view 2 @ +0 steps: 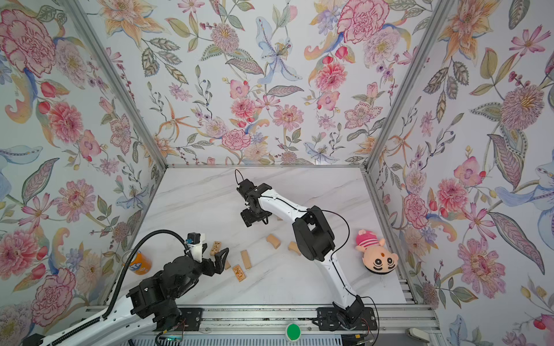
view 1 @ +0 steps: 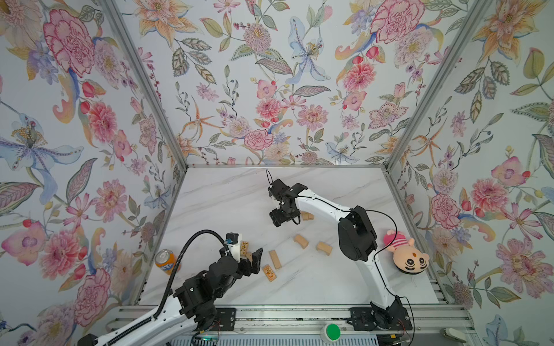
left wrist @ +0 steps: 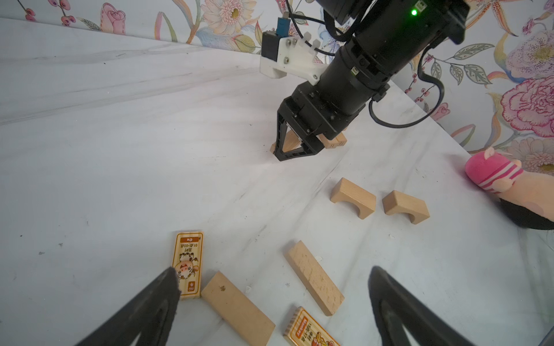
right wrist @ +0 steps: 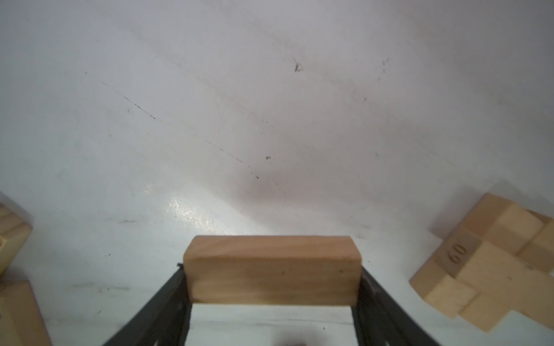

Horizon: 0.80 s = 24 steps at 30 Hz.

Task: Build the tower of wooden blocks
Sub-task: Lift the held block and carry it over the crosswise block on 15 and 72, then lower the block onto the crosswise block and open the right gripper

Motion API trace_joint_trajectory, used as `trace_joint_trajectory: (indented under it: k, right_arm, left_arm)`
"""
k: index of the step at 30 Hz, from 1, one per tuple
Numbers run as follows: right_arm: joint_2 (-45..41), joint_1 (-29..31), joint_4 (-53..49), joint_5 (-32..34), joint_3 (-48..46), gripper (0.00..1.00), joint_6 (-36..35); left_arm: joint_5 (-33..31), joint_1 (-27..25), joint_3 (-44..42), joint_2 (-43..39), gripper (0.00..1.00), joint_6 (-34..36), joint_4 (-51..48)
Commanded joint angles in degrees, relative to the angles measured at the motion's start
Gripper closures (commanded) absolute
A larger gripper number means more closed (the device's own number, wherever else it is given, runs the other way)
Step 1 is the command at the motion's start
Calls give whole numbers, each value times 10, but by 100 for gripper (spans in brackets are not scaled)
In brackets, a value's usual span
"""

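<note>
My right gripper is shut on a plain tan wood block, held crosswise at the fingertips, low over the white table. In the left wrist view this gripper points down at the tabletop. A small crossed stack of blocks, the tower, lies beside it, and in a top view the tower peeks out by the arm. My left gripper is open above loose blocks: a plain one, another plain one and two printed ones. In both top views this left gripper is at the front left.
Two arch-shaped blocks lie mid-table. An orange soda can stands at the left edge. A pink striped plush doll lies at the right edge. Two more block corners show beside the right gripper. Floral walls enclose three sides.
</note>
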Motion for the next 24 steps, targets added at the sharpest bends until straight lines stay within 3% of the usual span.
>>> trace_joint_trajectory:
  k: [1,11,24]
  right_arm:
    - [6,-1,-10,0,-5,35,16]
    - [-25,-14,-10,15,-22,36,22]
    - [-161,-73,30,48,-180,36,60]
  left_arm:
    - [8,7,-2,3,1,3,10]
    - [17,7,6,39,1,16,39]
    - [40,7,39,125,1,48,99]
